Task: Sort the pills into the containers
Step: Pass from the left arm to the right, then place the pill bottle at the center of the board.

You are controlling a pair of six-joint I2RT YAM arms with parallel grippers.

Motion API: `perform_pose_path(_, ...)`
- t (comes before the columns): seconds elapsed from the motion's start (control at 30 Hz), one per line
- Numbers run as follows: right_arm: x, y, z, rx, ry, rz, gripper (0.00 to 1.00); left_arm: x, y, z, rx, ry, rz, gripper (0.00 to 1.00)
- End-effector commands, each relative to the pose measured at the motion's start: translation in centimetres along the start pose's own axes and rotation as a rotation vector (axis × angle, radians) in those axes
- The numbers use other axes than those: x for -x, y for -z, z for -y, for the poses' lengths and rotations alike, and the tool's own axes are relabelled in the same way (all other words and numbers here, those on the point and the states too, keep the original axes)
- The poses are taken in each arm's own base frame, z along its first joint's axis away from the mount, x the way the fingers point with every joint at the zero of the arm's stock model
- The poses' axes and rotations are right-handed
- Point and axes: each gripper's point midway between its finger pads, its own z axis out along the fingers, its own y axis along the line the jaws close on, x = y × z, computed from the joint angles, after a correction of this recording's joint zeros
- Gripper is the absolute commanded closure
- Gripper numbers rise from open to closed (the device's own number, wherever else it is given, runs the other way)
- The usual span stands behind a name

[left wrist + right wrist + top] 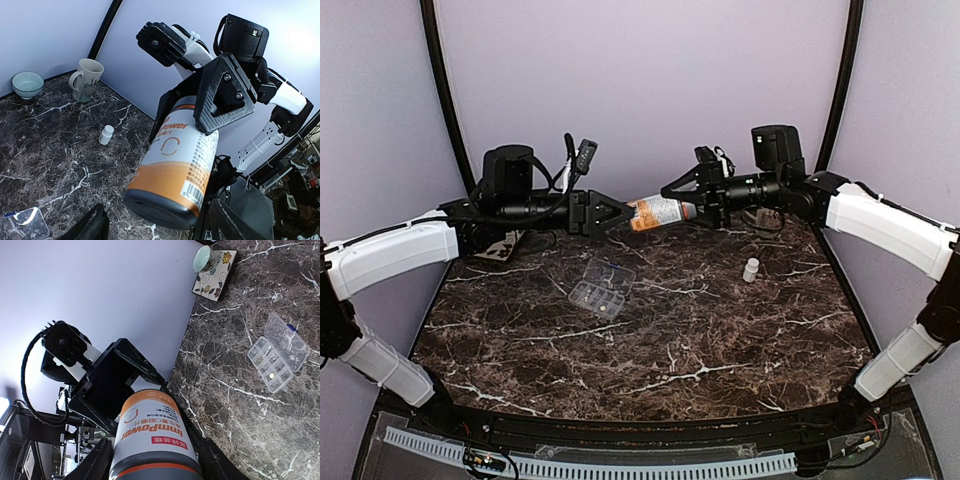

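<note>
An orange-and-white pill bottle (658, 213) hangs level in the air between both arms, over the back of the table. My right gripper (680, 205) (156, 455) is shut on the bottle (152, 432), a finger on each side. My left gripper (623, 214) (159, 216) stands open around the bottle's dark end (165, 200), with its fingers (92, 226) clear of it. The clear organizer box (600, 287) (277, 357) lies on the marble with its lid open. A small pale pill (271, 375) shows in one compartment.
A small white bottle (751, 269) (106, 134) stands right of centre. A mug (87, 80) and a green bowl (27, 84) sit at the far right corner. A floral coaster (216, 271) with a teal cup (202, 257) lies at the far left.
</note>
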Motion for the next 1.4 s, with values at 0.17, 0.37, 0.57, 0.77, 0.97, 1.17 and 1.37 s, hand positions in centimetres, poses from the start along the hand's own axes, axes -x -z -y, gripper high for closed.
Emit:
perform_pose_path(0.17,1.9,1.1,2.8,-0.253,0.187,0.058,0.76,1.0,2.9,-1.8,0.177,0.019,0.095,0.25)
perform_pose_path(0.37,3.4,2.2,10.3,-0.633,0.322,0.039,0.76,-0.7,4.7,-4.1,0.318,0.076,0.122,0.24)
perform_pose_path(0.57,4.6,4.3,17.7,-0.979,0.405,0.001,0.76,-3.6,5.8,-5.9,0.397,0.141,0.107,0.24)
perform_pose_path(0.77,5.8,5.3,21.8,-1.162,0.436,-0.019,0.76,-5.9,6.6,-7.2,0.452,0.189,0.090,0.24)
perform_pose_path(0.97,6.9,6.1,24.4,-1.323,0.470,-0.081,0.74,-7.5,6.8,-7.8,0.482,0.214,0.065,0.24)
perform_pose_path(1.17,7.3,5.7,25.9,-1.364,0.470,-0.118,0.73,-8.9,6.8,-8.4,0.504,0.227,0.040,0.24)
perform_pose_path(1.37,7.0,5.4,27.4,-1.370,0.447,-0.160,0.72,-9.8,6.7,-8.7,0.515,0.238,0.021,0.24)
